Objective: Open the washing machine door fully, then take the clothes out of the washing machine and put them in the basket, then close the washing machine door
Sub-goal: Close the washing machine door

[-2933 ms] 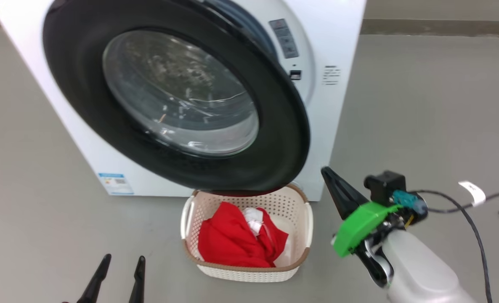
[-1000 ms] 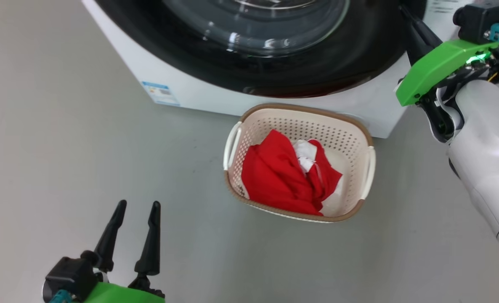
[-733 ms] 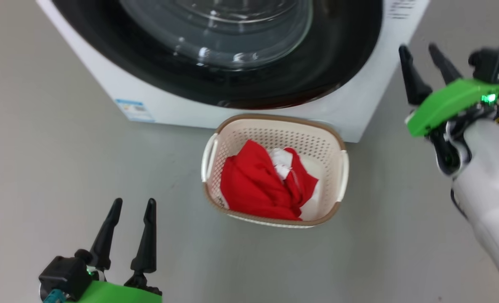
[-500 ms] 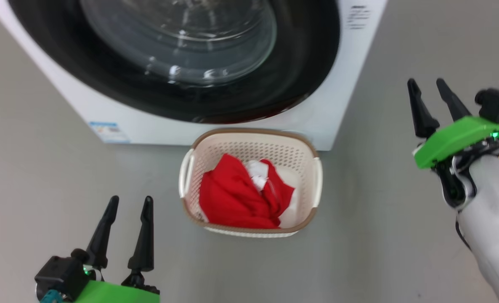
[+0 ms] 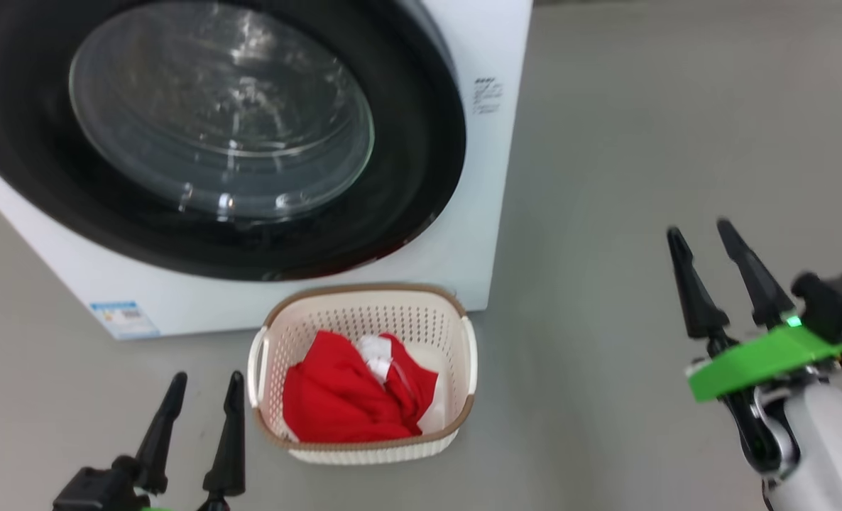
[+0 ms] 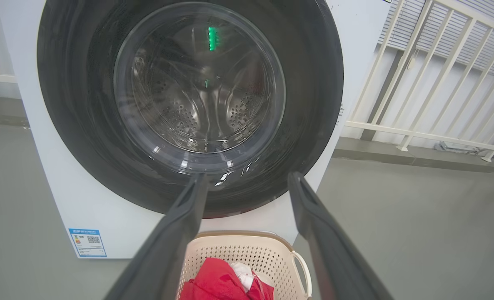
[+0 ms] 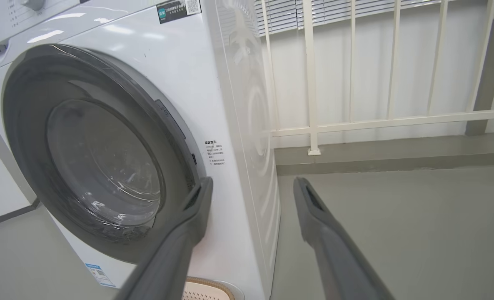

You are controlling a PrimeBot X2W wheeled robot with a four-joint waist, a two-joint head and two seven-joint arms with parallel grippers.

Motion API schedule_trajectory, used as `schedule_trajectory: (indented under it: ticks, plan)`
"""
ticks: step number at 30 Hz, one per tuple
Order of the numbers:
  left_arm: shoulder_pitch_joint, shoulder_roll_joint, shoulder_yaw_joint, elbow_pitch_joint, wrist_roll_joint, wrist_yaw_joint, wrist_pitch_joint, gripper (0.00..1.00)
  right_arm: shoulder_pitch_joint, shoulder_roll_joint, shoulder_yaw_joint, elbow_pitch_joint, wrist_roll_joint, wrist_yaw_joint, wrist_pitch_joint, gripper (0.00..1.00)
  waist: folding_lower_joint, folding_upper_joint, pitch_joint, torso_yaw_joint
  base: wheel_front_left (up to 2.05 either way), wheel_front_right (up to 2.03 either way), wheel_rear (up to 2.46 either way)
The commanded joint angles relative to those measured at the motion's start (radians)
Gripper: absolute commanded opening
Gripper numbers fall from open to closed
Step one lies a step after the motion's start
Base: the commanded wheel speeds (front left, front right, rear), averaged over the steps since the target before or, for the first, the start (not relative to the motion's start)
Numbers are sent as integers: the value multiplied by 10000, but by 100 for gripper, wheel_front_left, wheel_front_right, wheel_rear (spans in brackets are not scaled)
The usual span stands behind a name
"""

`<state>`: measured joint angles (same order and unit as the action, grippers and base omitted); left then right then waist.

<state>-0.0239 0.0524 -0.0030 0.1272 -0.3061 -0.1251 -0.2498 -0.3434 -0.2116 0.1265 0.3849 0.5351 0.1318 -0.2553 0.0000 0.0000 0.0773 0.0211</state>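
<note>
Red clothes (image 5: 343,401), with a small white piece among them, lie heaped in the cream basket (image 5: 375,452). The basket stands on the grey floor (image 5: 641,142) just in front of the white machine (image 5: 481,213). The door (image 5: 215,135), black-rimmed with a clear glass bowl, sits flush against the machine's front. The steel drum shows through the glass. My left end effector (image 5: 206,376) hangs just left of the basket, fingers apart, holding nothing. My right end effector (image 5: 698,228) hangs well to the right of basket and machine, above the floor, fingers likewise apart and empty. A pale railing (image 7: 355,121) stands beyond the machine's right side.
</note>
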Motion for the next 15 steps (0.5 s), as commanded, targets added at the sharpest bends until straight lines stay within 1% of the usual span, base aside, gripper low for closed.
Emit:
schedule_trajectory:
  ticks: [1, 6, 7, 10, 15]
  plan:
    - [27, 176, 385, -231, 112, -56, -120, 100, 315, -93, -59, -569, -143, -11, -65, 100, 0, 0, -634, -509, 0, 0, 0]
    - [215, 166, 286, -318, 40, -56, -120, 100, 1418, 7, -674, -1583, -526, -11, -65, 100, 0, 0, -881, -553, 0, 0, 0]
    - [215, 166, 286, -318, 40, -56, -120, 100, 1418, 7, -674, -1583, -526, -11, -65, 100, 0, 0, -881, -553, 0, 0, 0]
    - [322, 195, 268, -380, 175, -56, -120, 100, 2112, 103, -849, -2095, -748, -11, -65, 100, 0, 0, -1044, -498, 0, 0, 0]
    - [736, 160, 698, -697, 592, -56, -120, 100, 3343, 243, -1052, -2845, -677, -11, -65, 100, 0, 0, -1354, -425, 0, 0, 0]
